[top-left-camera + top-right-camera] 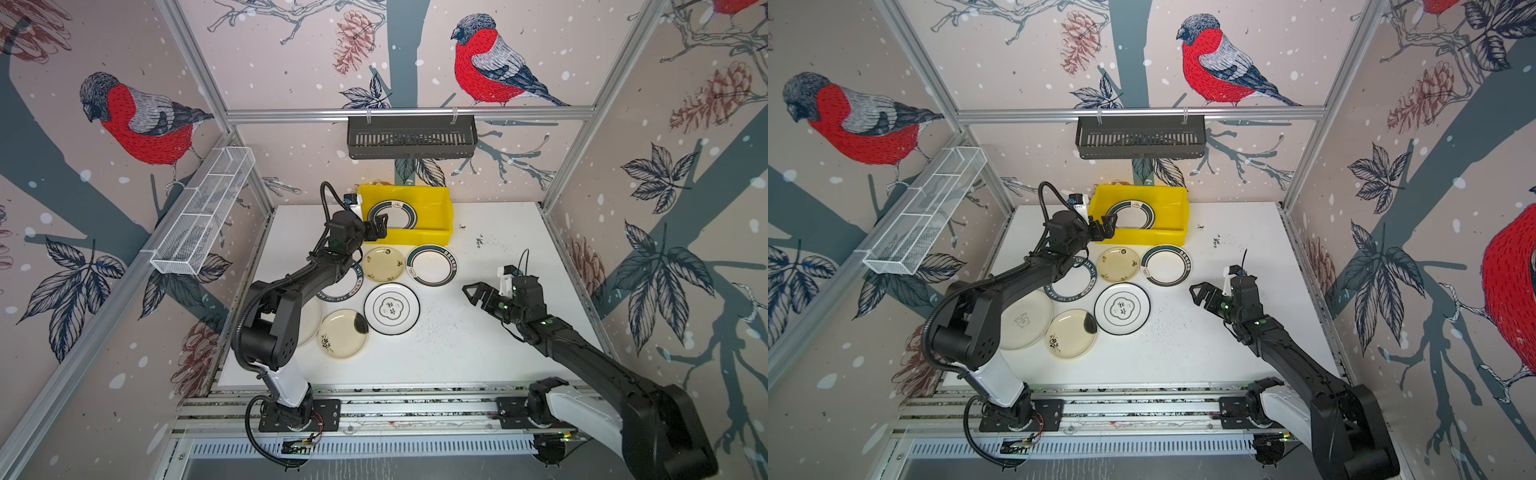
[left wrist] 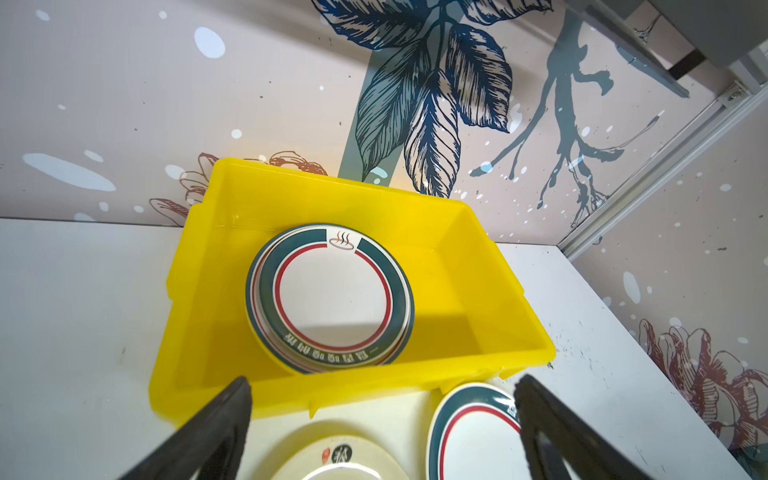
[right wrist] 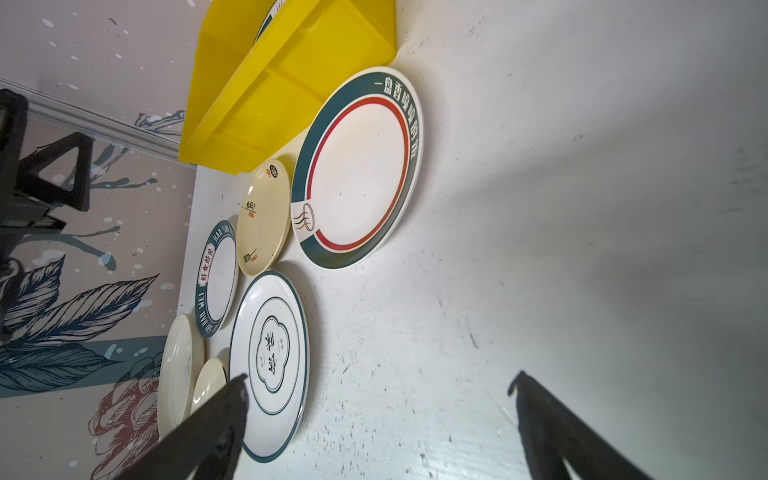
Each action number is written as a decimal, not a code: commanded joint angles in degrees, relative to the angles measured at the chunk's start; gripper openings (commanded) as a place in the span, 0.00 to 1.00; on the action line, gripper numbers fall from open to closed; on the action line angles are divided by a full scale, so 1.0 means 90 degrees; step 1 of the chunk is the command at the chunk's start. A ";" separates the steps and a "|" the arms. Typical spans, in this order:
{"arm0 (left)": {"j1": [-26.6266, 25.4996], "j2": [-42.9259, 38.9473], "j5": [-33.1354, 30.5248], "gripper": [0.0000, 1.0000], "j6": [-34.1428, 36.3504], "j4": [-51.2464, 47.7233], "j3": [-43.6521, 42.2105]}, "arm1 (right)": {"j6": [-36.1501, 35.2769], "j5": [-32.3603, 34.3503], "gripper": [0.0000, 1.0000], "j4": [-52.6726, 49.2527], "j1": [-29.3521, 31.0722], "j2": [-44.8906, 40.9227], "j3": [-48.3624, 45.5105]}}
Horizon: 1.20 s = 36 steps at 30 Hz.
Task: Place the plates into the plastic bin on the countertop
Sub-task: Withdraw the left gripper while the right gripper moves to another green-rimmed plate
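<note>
Two claws, both wide open w/ nothing held. We see plates [image 2: 332, 291] in yellow bin [image 2: 478, 266] just past left claw [image 2: 382, 382], 6 more by right claw [image 1: 468, 294].

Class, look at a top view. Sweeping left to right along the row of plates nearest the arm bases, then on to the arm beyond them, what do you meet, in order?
plain cream plate → yellowish plate with a black blot → white plate with a lobed emblem → right end effector, open and empty.
</note>
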 commanded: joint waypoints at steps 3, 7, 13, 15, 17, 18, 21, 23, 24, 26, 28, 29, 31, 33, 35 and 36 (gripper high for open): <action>-0.0049 -0.1007 -0.0622 0.97 0.0002 0.0512 -0.1059 | -0.0134 -0.0064 1.00 0.0762 0.0065 0.0470 0.0090; -0.0050 -0.1335 -0.0703 0.97 -0.0075 0.0694 -0.1494 | -0.0239 -0.0085 1.00 0.1059 0.0062 0.0815 0.0162; -0.0063 -0.1581 -0.0675 0.97 -0.0130 0.0349 -0.1820 | -0.0383 -0.0105 1.00 0.1133 0.0046 0.1389 0.0408; -0.0059 -0.1741 -0.0624 0.97 -0.0242 0.0436 -0.2075 | -0.0376 -0.0063 1.00 0.1250 0.0038 0.1435 0.0342; -0.0062 -0.1895 -0.0570 0.97 -0.0349 0.0517 -0.2327 | -0.0317 -0.0023 1.00 0.1399 0.0018 0.1472 0.0243; -0.0062 -0.1962 -0.0540 0.97 -0.0403 0.0535 -0.2446 | -0.0287 -0.0039 0.99 0.1444 -0.0005 0.1499 0.0204; -0.0076 -0.2064 -0.0922 0.97 -0.0602 0.0114 -0.2561 | -0.0285 -0.0061 0.99 0.1459 -0.0036 0.1534 0.0178; -0.0078 -0.2065 -0.1116 0.97 -0.0570 -0.0118 -0.2608 | -0.0314 -0.0018 0.99 0.1407 -0.0029 0.1509 0.0197; -0.0079 -0.2050 -0.1221 0.97 -0.0556 -0.0158 -0.2659 | -0.0329 0.0016 0.99 0.1394 -0.0020 0.1473 0.0198; -0.0082 -0.2035 -0.1271 0.97 -0.0556 -0.0168 -0.2767 | -0.0382 0.0037 0.99 0.1368 -0.0007 0.1382 0.0179; -0.0078 -0.2040 -0.1195 0.97 -0.0583 -0.0135 -0.2854 | -0.0425 0.0032 0.99 0.1331 0.0015 0.1288 0.0178; -0.0078 -0.2044 -0.1179 0.97 -0.0607 -0.0121 -0.2890 | -0.0455 0.0036 0.99 0.1332 0.0027 0.1238 0.0164; -0.0079 -0.2100 -0.1122 0.97 -0.0644 -0.0120 -0.2977 | -0.0490 0.0153 0.99 0.1363 0.0073 0.1171 0.0095; -0.0084 -0.2189 -0.1207 0.97 -0.0773 -0.0149 -0.3088 | -0.0509 0.0211 0.99 0.1455 0.0086 0.0959 -0.0008; -0.0088 -0.2335 -0.1393 0.97 -0.1162 -0.0186 -0.3273 | -0.0496 0.0237 1.00 0.1540 0.0091 0.0858 -0.0080; -0.0100 -0.2428 -0.1296 0.97 -0.1216 -0.0067 -0.3419 | -0.0479 0.0258 0.99 0.1531 0.0088 0.0818 -0.0076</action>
